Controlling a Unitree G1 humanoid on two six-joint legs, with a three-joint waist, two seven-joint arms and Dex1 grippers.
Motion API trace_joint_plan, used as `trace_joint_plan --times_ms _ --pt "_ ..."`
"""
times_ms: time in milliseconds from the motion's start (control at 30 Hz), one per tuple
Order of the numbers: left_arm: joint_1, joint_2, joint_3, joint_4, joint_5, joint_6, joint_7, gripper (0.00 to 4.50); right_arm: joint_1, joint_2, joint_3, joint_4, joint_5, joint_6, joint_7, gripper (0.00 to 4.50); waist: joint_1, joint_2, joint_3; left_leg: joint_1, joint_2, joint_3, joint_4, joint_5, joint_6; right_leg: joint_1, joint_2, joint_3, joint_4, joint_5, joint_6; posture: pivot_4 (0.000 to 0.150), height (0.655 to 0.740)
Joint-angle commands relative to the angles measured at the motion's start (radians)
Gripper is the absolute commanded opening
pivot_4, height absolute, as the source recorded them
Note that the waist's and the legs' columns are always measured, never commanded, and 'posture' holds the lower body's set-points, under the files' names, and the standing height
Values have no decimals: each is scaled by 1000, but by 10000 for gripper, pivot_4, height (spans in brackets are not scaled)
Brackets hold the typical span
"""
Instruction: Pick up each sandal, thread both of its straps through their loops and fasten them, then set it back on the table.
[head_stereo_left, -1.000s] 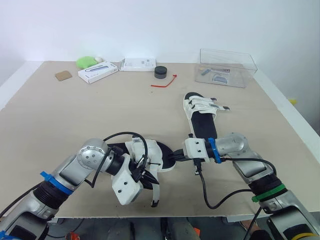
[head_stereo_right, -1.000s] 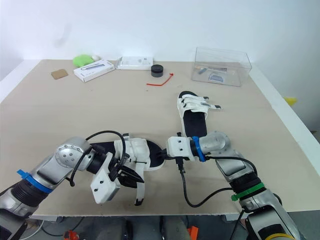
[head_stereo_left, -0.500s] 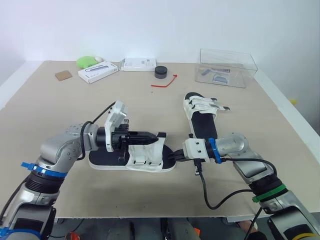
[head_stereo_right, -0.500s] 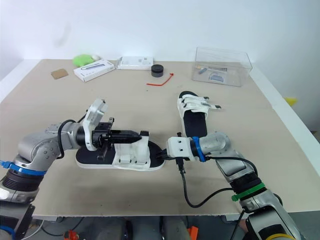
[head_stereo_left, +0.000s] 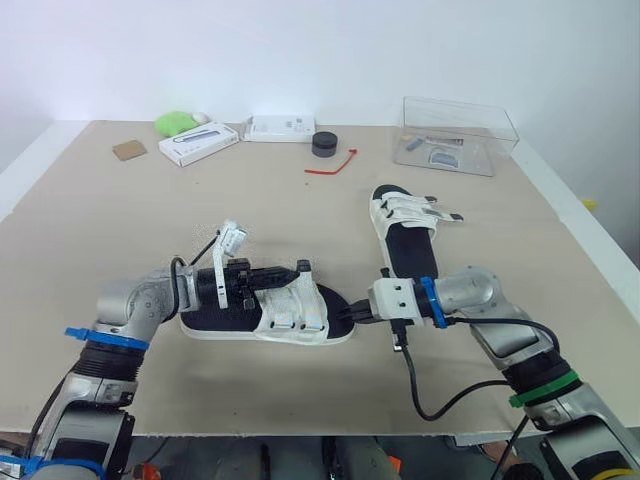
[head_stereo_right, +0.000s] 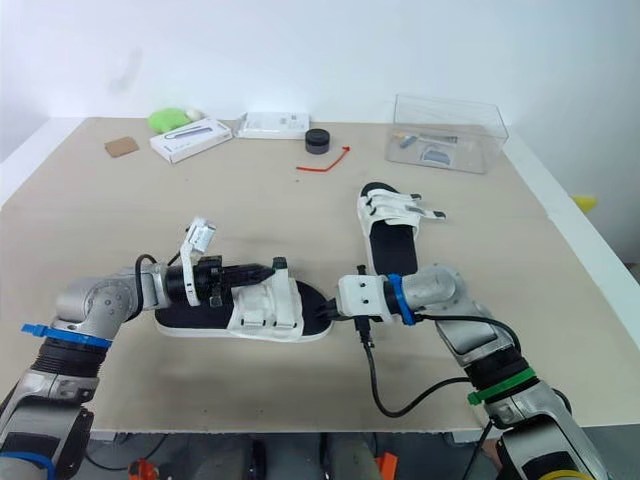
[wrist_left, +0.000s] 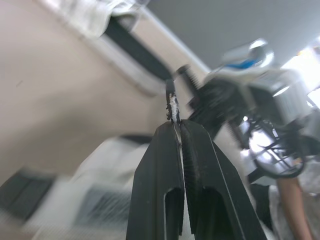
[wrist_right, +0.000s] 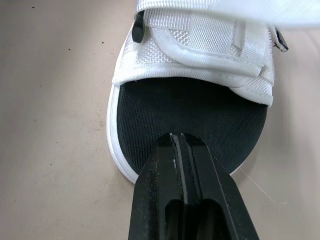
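Note:
A white sandal with a black footbed (head_stereo_left: 215, 316) lies on its sole near the table's front, toe pointing right. My left gripper (head_stereo_left: 296, 270) reaches along it from the heel side and is shut on the thin tip of a strap (wrist_left: 172, 104) that stands up over the white upper (head_stereo_left: 290, 310). My right gripper (head_stereo_left: 352, 314) is shut, its tips (wrist_right: 178, 136) resting on the footbed at the toe end. A second white sandal (head_stereo_left: 405, 228) lies farther back on the right, with strap ends sticking out to its right.
Along the back of the table (head_stereo_left: 100, 230) are a clear plastic box (head_stereo_left: 455, 135), a black round puck (head_stereo_left: 323, 143), a red tie (head_stereo_left: 334, 163), two white boxes (head_stereo_left: 197, 143) (head_stereo_left: 278, 127), a green object (head_stereo_left: 175, 123) and a cork coaster (head_stereo_left: 127, 150).
My left arm swung up from the table's front edge to the sandal's straps and took hold of a strap tip, then lowered. The right arm stayed put.

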Motion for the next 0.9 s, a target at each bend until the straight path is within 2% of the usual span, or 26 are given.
trace_joint_plan --times_ms 33,400,433,467,600,633,733,800,900 --pt "-12 -3 -14 23 71 -54 -16 1623 31 -36 17 28 -54 28 9 0 0 0 0 0 -1 0 0 0 0 0 -1 0 0 0 0 1500 7400" --pt "-76 -8 -59 154 256 -206 -34 1623 32 -35 19 30 -57 27 2 0 0 0 0 1 -3 0 1 0 0 1 -3 0 0 1 3 1500 7400" --pt "-80 -5 -60 156 263 -221 -46 5350 34 -35 19 29 -57 27 2 0 0 0 0 1 -3 0 1 0 1 1 -3 0 0 1 3 1500 7400" --pt "-85 -2 -63 159 274 -239 -59 6793 35 -35 19 28 -57 28 1 0 0 0 0 1 -3 0 1 1 1 2 -3 0 0 1 3 1500 7400" --pt "-112 15 -59 182 307 -285 -103 21944 32 -31 20 32 -58 27 1 0 -1 0 0 1 -3 0 0 1 1 1 -3 0 0 1 3 1500 7400" --pt "-116 18 -58 188 315 -294 -108 21944 31 -30 21 33 -59 27 1 0 -1 0 0 1 -3 0 0 1 1 1 -3 0 0 1 3 1500 7400" --pt "-132 49 -52 216 357 -350 -139 36776 28 -28 20 38 -60 24 2 0 -1 0 0 0 -3 0 0 1 1 1 -4 0 0 1 3 1500 7400" --pt "-146 98 -31 230 386 -411 -170 43997 28 -26 13 36 -50 30 0 0 -1 -1 0 0 -3 0 0 1 1 1 -4 0 0 1 3 1500 7400" --pt "-148 181 20 222 390 -489 -238 43997 34 -28 -16 7 10 109 13 0 -1 -1 0 0 -3 0 0 1 1 0 -4 0 0 1 3 1500 7400"
